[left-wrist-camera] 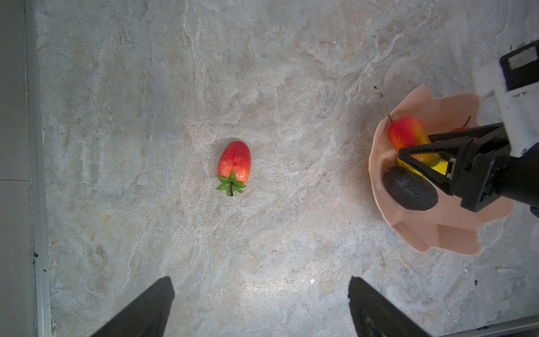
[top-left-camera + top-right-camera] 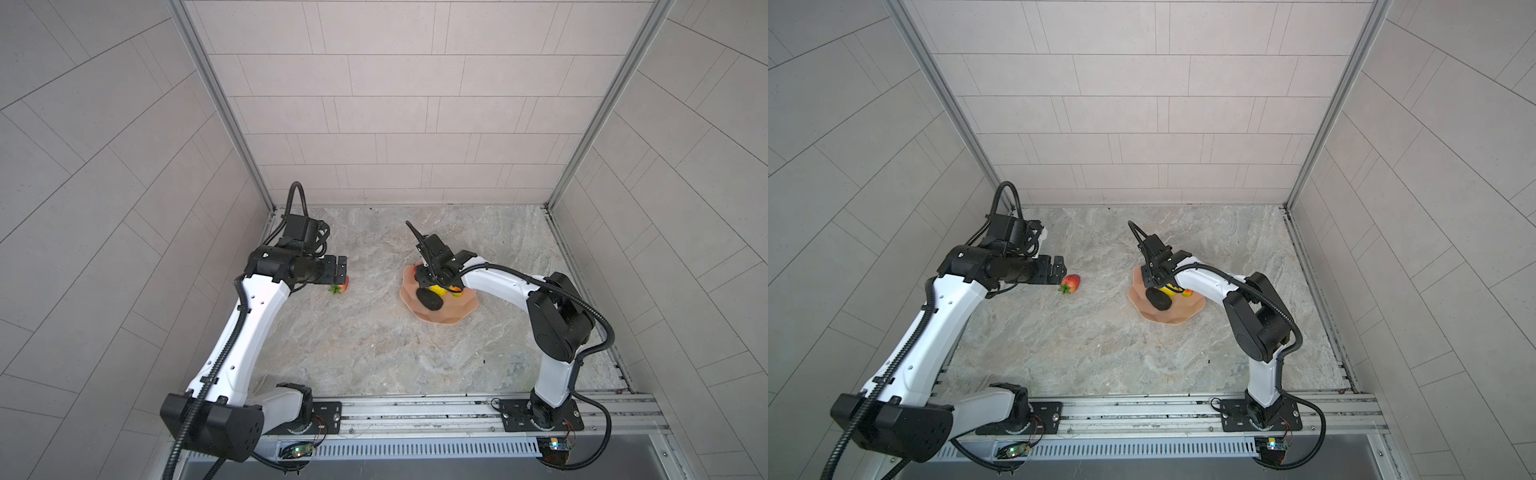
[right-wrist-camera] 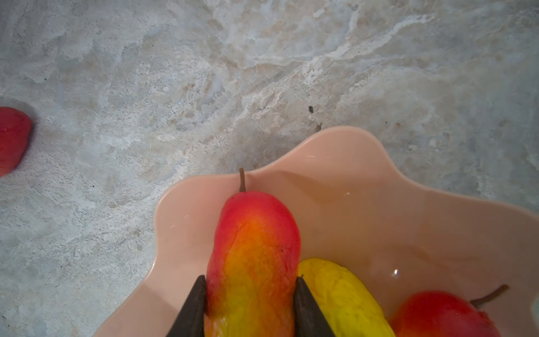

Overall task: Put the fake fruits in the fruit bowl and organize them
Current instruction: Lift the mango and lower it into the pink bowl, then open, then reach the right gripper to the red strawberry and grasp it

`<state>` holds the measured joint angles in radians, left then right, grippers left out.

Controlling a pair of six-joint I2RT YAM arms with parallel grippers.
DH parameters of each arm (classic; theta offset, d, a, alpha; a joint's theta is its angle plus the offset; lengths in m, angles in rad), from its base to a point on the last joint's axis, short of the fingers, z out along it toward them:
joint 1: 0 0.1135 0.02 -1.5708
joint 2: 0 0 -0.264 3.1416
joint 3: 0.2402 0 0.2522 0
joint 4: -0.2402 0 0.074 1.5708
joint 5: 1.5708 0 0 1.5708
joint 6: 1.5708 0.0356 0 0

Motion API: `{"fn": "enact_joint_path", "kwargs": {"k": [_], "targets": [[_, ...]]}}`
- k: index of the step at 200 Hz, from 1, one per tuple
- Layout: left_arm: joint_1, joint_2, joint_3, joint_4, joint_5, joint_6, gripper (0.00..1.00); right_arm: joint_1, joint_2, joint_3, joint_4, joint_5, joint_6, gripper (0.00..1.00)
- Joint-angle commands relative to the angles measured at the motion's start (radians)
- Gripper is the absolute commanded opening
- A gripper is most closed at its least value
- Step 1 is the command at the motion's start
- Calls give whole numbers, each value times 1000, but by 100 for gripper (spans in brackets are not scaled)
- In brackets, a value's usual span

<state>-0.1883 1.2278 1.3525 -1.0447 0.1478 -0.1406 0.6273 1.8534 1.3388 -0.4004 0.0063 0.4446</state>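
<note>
right gripper (image 3: 250,279) clamps a mango (image 3: 256,233) in the fruit bowl (image 3: 379,189); left gripper (image 1: 261,280) spread wide.

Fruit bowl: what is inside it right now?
Inside the fruit bowl: a mango gripped by the right claw, a yellow citrus, a second mango, and an avocado. The floor beneath them is covered.

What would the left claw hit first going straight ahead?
Probably the strawberry, lying centred ahead of the open left claw; nothing else shows between them, though depth is unclear.
</note>
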Motion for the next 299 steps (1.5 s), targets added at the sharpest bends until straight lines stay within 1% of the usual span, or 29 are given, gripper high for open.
{"fn": "enact_joint_path", "kwargs": {"k": [1, 41, 84, 134, 147, 158, 166, 177, 192, 206, 231, 257, 279, 299], "targets": [[-3, -14, -4, -10, -10, -6, 100, 5, -10, 12, -15, 3, -7, 28], [-3, -19, -8, -11, -10, -8, 100, 5, -7, 39, -47, 1, -50, 37], [-3, -28, -13, -12, -11, -8, 100, 5, 5, 53, -64, -9, -60, 49], [-3, -34, -10, -17, -16, -6, 100, 7, -12, 76, -90, -12, -77, 51], [-3, -34, -9, -17, -17, -6, 100, 16, -26, 100, -109, -16, -103, 58], [-3, -35, -9, -18, -20, -6, 100, 33, -35, 128, -127, -27, -143, 68], [-3, -37, -10, -18, -21, -7, 100, 50, -38, 156, -140, -47, -179, 74], [-3, -40, -10, -20, -24, -7, 100, 74, -23, 210, -171, -76, -220, 79], [-3, -44, -8, -24, -28, -4, 100, 111, 21, 290, -197, -96, -253, 82], [-3, -52, -10, -32, -40, -2, 100, 140, 83, 369, -201, -117, -255, 85], [-2, -77, -7, -47, -76, -6, 100, 184, 220, 511, -195, -174, -232, 91], [-1, -117, -18, -46, -102, -12, 100, 225, 368, 670, -180, -247, -180, 93], [-2, -128, -15, -58, -108, -11, 100, 253, 494, 824, -199, -255, -140, 95], [-2, -126, -17, -66, -101, -11, 100, 266, 601, 959, -221, -232, -94, 95]]}}
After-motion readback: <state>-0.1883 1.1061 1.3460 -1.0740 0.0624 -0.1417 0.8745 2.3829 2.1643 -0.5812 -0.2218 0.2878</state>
